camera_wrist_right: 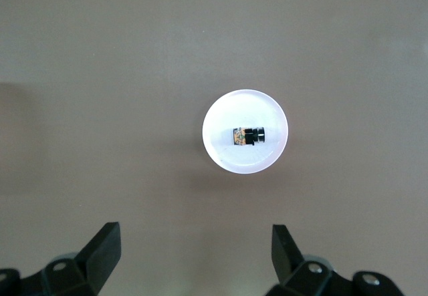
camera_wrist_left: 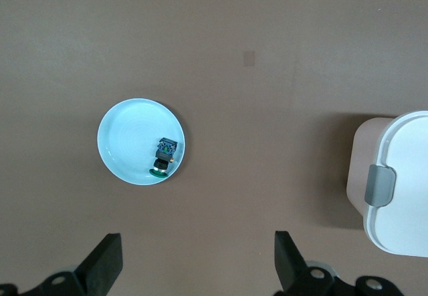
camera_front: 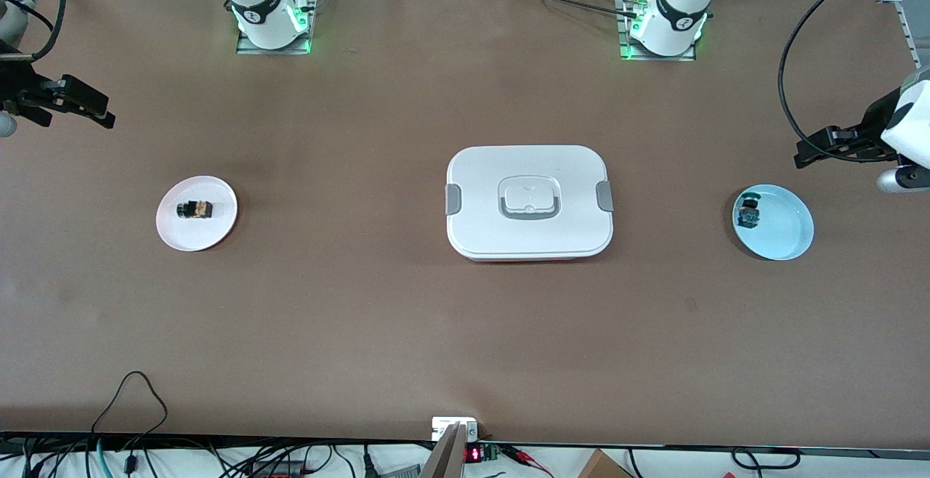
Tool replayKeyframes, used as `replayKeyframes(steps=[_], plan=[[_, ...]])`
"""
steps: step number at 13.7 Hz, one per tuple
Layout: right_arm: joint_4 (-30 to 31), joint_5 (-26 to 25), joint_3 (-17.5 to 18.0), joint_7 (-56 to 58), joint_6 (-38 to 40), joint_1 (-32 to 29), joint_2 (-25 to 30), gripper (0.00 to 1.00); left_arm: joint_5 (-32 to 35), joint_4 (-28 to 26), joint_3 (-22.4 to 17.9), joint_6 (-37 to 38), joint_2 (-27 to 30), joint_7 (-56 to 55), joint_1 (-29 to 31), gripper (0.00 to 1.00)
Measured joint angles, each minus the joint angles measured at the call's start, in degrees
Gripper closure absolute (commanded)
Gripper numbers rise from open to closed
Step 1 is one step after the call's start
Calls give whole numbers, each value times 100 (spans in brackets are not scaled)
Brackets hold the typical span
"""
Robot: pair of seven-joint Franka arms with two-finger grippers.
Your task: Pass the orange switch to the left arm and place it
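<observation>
Table (camera_front: pixel 407 333): brown, flat, carrying everything listed below.

Box (camera_front: pixel 529 202): white, rounded corners, grey latch at each end, recessed handle in the lid. It stands mid-table between the two plates, well apart from both. My left wrist view catches one latched end of it (camera_wrist_left: pixel 394 186).

My left arm (camera_front: pixel 679 9): base at its end of the table, waiting. My left gripper (camera_front: pixel 835 145) hangs high over the table edge near the pale blue plate. Its fingers (camera_wrist_left: pixel 107 259) are spread wide and carry nothing.

My right arm (camera_front: pixel 258 2): base at its own end, also waiting. My right gripper (camera_front: pixel 76 104) hangs over the table edge at that end, fingers (camera_wrist_right: pixel 103 246) spread wide, nothing between them.

Pale blue plate (camera_front: pixel 781 227): toward the left arm's end, holding the green-capped switch (camera_front: pixel 747 213) close to its rim.

White plate (camera_front: pixel 218 209): toward the right arm's end of the table.

Orange switch (camera_front: pixel 195 210): lying on its side near the middle of the white plate, black and tan parts showing (camera_wrist_right: pixel 248 136). Neither gripper touches it.
</observation>
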State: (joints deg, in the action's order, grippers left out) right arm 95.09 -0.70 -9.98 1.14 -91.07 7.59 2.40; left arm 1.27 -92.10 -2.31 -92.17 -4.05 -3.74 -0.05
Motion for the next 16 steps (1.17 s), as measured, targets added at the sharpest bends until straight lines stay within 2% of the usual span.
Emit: replayKeyframes(steps=[7, 16], plan=[[-1, 0, -2, 0, 106, -1, -40, 0, 0, -2, 0, 0, -3, 0, 0, 0], [-6, -10, -22, 0, 17, -42, -726, 0, 0, -5, 0, 0, -8, 0, -1, 0]])
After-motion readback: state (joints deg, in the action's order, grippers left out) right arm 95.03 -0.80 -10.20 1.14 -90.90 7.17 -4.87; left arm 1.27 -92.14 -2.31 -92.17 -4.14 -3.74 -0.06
